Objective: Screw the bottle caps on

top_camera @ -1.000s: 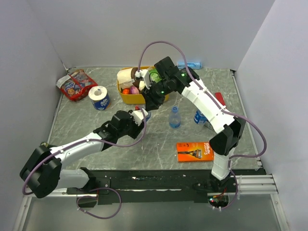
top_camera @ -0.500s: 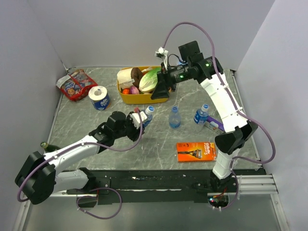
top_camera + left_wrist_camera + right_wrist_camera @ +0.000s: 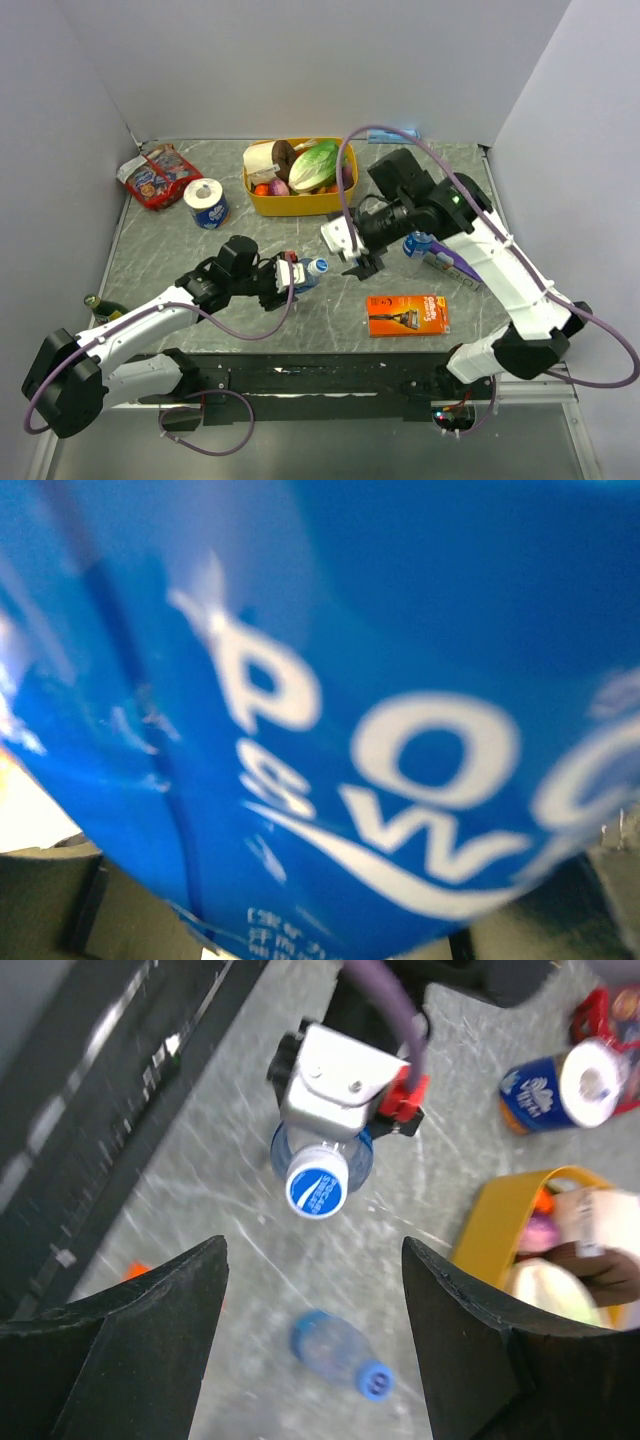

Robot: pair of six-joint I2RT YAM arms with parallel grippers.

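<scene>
While left gripper [image 3: 297, 272] clamps water bottle [image 3: 312, 268] sideways, blue cap [image 3: 317, 1186] on, right gripper [image 3: 362, 262] hangs just beside cap, fingers spread wide, empty. Second bottle [image 3: 338, 1352] standing on table [image 3: 330, 320].

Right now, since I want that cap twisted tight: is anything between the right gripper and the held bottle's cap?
Nothing visible. The right gripper is open and faces the cap on the bottle in the left gripper. A second bottle stands on the table, lower in the wrist view.
</scene>
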